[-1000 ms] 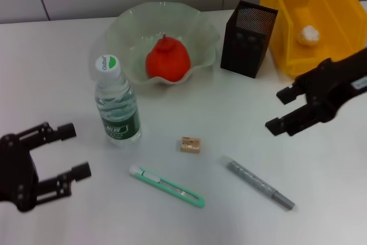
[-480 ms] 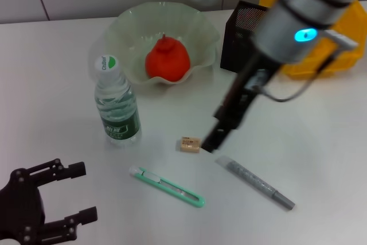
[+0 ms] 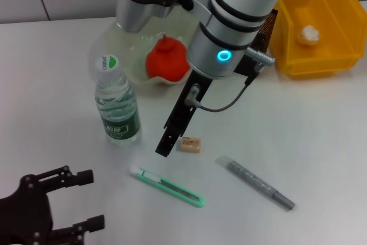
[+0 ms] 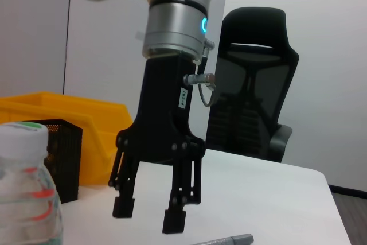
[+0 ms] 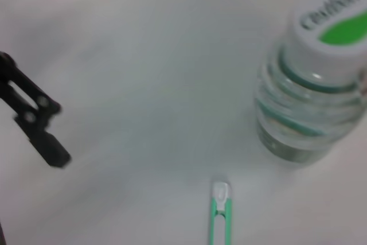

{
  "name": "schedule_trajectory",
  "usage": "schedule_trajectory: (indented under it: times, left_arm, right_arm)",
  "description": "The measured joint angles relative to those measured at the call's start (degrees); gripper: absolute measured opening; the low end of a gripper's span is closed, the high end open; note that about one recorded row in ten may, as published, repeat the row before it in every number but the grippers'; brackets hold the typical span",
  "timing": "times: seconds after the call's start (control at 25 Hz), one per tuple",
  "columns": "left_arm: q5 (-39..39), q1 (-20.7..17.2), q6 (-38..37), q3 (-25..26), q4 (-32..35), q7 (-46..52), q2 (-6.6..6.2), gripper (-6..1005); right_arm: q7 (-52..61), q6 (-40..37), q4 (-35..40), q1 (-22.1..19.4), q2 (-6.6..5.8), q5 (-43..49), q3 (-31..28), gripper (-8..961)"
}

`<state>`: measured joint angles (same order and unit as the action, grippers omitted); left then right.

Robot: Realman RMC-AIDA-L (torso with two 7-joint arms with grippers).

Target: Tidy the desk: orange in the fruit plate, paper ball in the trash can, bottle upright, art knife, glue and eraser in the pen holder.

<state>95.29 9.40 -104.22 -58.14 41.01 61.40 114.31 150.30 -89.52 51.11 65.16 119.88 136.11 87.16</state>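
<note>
One bottle [image 3: 117, 105], one art knife [image 3: 167, 186], one eraser [image 3: 190, 144], one glue [image 3: 255, 182]. Right hand [image 4: 150, 215] spread wide, shown by left wrist view; left hand [image 3: 80, 199] wide at near-left corner.

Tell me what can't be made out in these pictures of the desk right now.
- Pen holder: head view, mostly hidden behind the right arm; its contents can't be seen.
- Fruit plate: head view, far rim covered by the arm.
- Art knife: right wrist view, cut off by the picture's edge; only its white tip and part of its green body show.
- Left pincer: head view, its body runs off the picture's corner.
- Eraser: markings too small to read.
</note>
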Motion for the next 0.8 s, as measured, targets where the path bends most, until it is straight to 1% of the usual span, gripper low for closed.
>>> schedule_trajectory:
  times: [0.04, 0.12, 0.16, 0.28, 0.6, 0.72, 0.76, 0.8]
  left_arm:
    - [0.28, 0.29, 0.32, -0.15, -0.13, -0.03, 0.32, 756]
    - [0.28, 0.29, 0.32, -0.15, -0.13, -0.03, 0.32, 756]
    - [2.07, 1.83, 0.83, -0.28, -0.22, 1.86, 0.79, 756]
    - [3.59, 3.11, 0.97, -0.18, -0.04, 4.62, 0.6, 757]
    - [6.07, 3.99, 2.18, 0.42, 1.49, 8.45, 0.3, 757]
    - [7.74, 4.14, 2.85, 0.55, 3.27, 9.93, 0.51, 757]
    - [8.98, 4.17, 3.25, 0.64, 4.51, 10.8, 0.85, 757]
    - [8.98, 4.17, 3.25, 0.64, 4.51, 10.8, 0.85, 757]
  right_arm:
    - [0.0, 0.34, -0.24, 0.2, 0.0, -0.3, 0.32, 754]
    - [0.04, 0.69, -0.35, 0.33, 0.0, -0.74, 0.73, 754]
    - [0.33, 0.75, -0.49, 0.47, 0.01, -1.7, 1.44, 753]
    - [1.15, 0.56, -0.7, 0.78, 0.0, -2.62, 2.81, 753]
    - [3.44, 1.31, -1.07, 1.77, 0.01, -5.68, 7.21, 753]
    - [5.78, 3.65, -1.93, 2.81, 0.01, -7.31, 12.09, 753]
    - [7.82, 5.23, -1.97, 3.51, 0.0, -7.87, 16.03, 753]
    - [7.82, 5.23, -1.97, 3.51, 0.0, -7.87, 16.03, 753]
